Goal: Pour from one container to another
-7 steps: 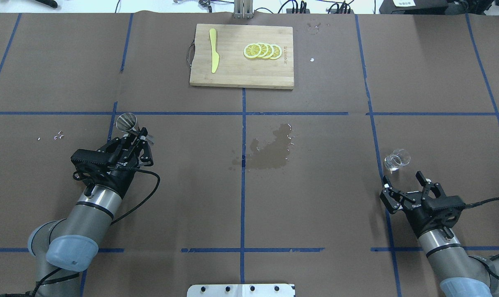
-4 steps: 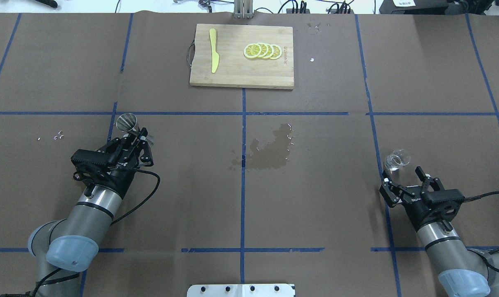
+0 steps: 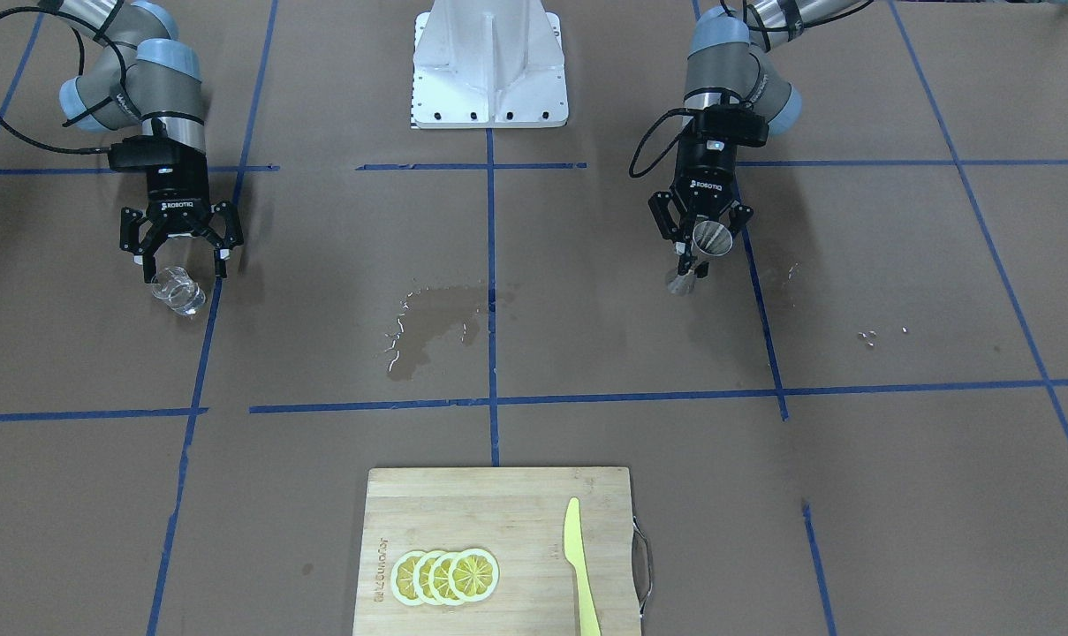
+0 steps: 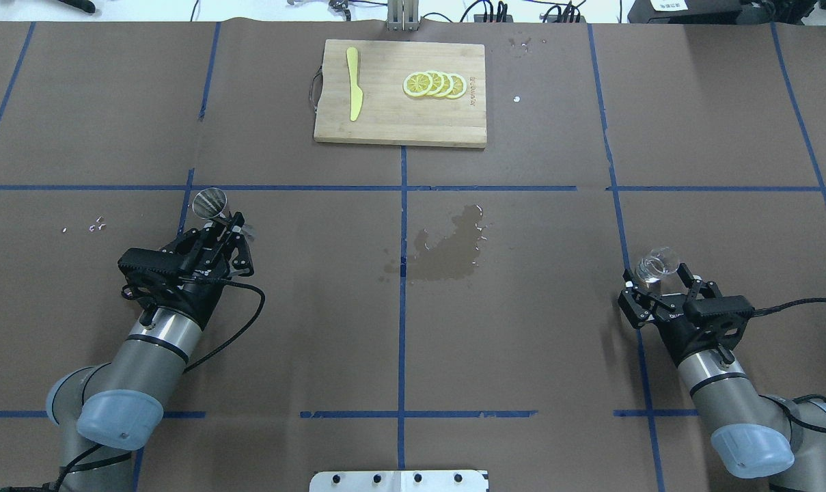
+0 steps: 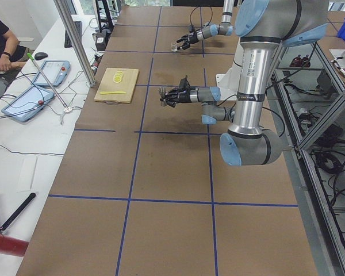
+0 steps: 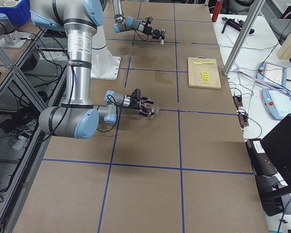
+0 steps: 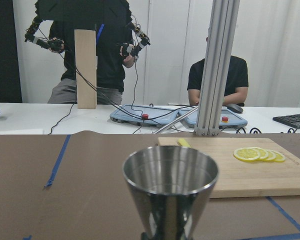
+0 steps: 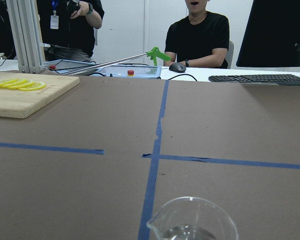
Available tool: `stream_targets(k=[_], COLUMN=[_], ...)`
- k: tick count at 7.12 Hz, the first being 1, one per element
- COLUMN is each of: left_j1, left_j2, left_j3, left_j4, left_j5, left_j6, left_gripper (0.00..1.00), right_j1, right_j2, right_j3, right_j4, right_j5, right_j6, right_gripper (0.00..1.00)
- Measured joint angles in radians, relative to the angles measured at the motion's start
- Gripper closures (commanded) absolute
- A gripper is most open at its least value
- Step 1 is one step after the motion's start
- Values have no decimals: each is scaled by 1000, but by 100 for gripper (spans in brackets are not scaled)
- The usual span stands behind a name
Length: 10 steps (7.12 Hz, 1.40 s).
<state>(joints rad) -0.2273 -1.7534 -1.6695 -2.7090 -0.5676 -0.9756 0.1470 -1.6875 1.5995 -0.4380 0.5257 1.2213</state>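
The metal jigger (image 4: pixel 210 202) stands upright with my left gripper (image 4: pixel 233 231) shut on its narrow waist; its open top cone fills the left wrist view (image 7: pixel 170 192). Facing the robot, the jigger (image 3: pixel 708 239) hangs well above the table in that gripper (image 3: pixel 698 256). The clear glass cup (image 4: pixel 656 264) sits on the table at the right with a little liquid in it. My right gripper (image 4: pixel 657 279) is open, its fingertips on either side of the cup's near part, not touching it. The cup's lip (image 8: pixel 192 220) shows low in the right wrist view.
A wooden cutting board (image 4: pixel 385 126) at the far middle carries lemon slices (image 4: pixel 434 84) and a yellow knife (image 4: pixel 354 82). A wet spill (image 4: pixel 447 249) darkens the table's centre. Small droplets (image 4: pixel 97 223) lie left of the jigger. Operators sit beyond the far edge.
My right gripper has moved forward to the cup, so its open fingers now flank it. The left gripper and jigger have not moved.
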Motion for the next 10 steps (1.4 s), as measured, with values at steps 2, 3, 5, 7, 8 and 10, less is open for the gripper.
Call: stream_targets(k=[2, 3, 5, 7, 8, 10], left_j1=[0, 0, 0, 0, 0, 0], left_j2=[0, 0, 0, 0, 0, 0], left_j3=[1, 0, 1, 0, -1, -2], left_j4=[0, 0, 0, 0, 0, -1], left_j5=[1, 1, 2, 3, 4, 5], left_j6=[0, 0, 0, 0, 0, 0], left_gripper=[100, 100, 100, 100, 100, 100], right_j1=[12, 14, 17, 18, 18, 18], right_j2=[8, 10, 10, 10, 10, 12], right_j3=[-20, -29, -40, -52, -65, -86], right_j4=[1, 2, 19, 34, 55, 104], right_j5=[8, 9, 12, 14, 17, 27], right_j6=[-3, -3, -4, -3, -8, -43], right_gripper=[4, 9, 14, 14, 15, 19])
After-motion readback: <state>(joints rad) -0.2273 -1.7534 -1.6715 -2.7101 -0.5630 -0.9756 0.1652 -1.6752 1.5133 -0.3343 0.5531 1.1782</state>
